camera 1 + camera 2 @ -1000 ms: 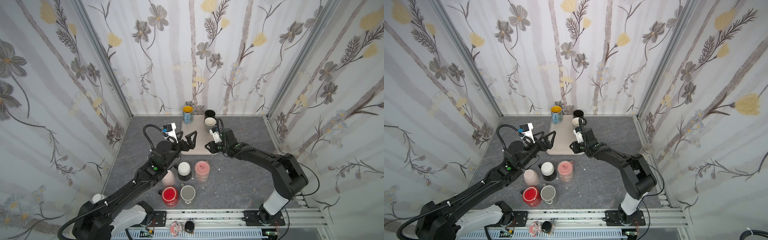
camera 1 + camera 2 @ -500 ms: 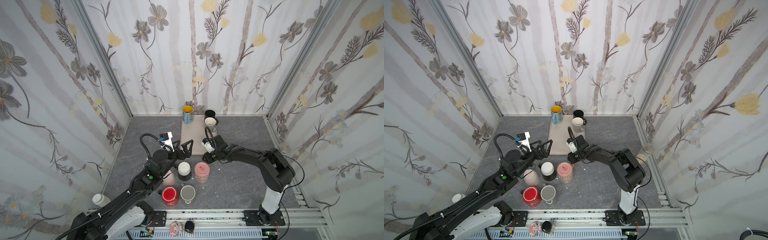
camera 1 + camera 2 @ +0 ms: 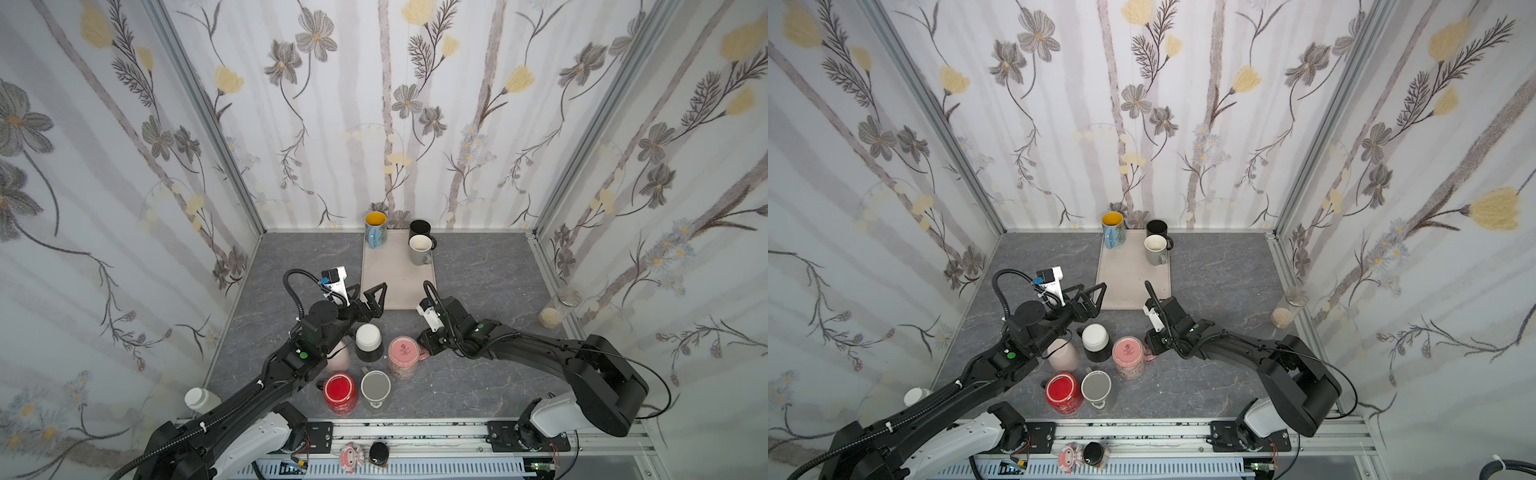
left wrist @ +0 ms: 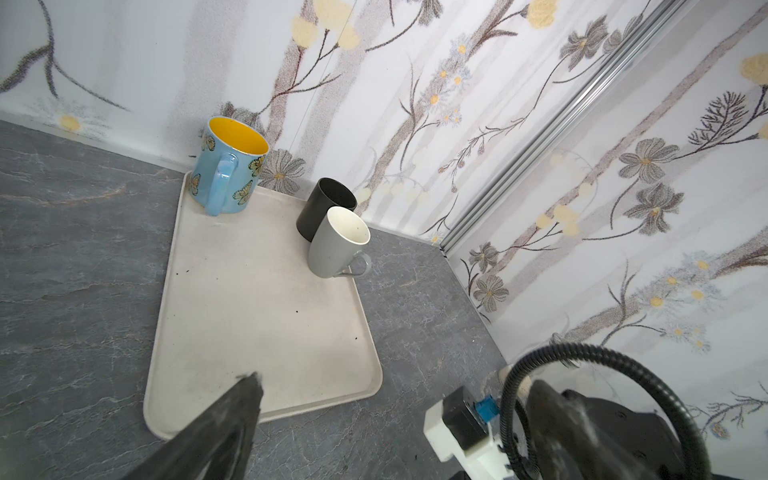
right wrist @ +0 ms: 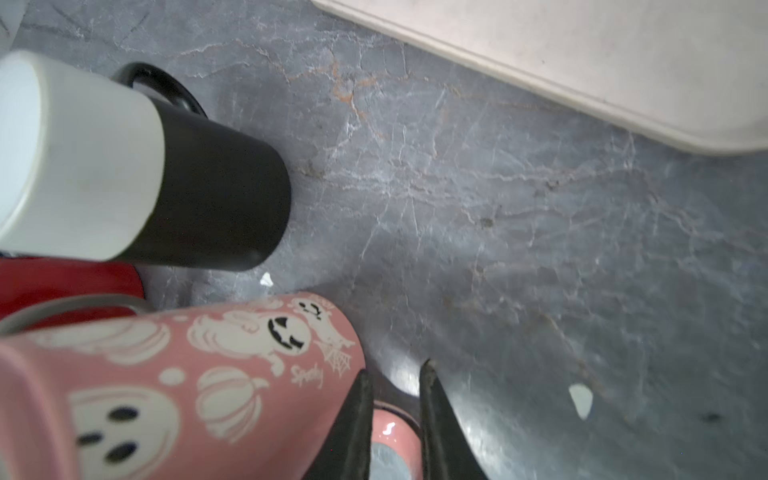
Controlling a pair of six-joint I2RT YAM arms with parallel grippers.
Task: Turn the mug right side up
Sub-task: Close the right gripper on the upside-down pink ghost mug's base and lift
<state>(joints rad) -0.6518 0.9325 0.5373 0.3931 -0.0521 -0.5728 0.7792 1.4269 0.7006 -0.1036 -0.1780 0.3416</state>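
Right gripper [image 5: 395,370] has left the beige tray [image 3: 395,282], now pinching the handle at three o'clock of the glossy pink mug [image 3: 402,353], upside-down at the tray's six o'clock. Left gripper [image 3: 370,287] gapes wide.

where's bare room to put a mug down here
The tray is bare on the robot's side of the blue mug and grey mug. The table right of the tray is bare too. Crowded: the upside-down mugs around the pink mug.
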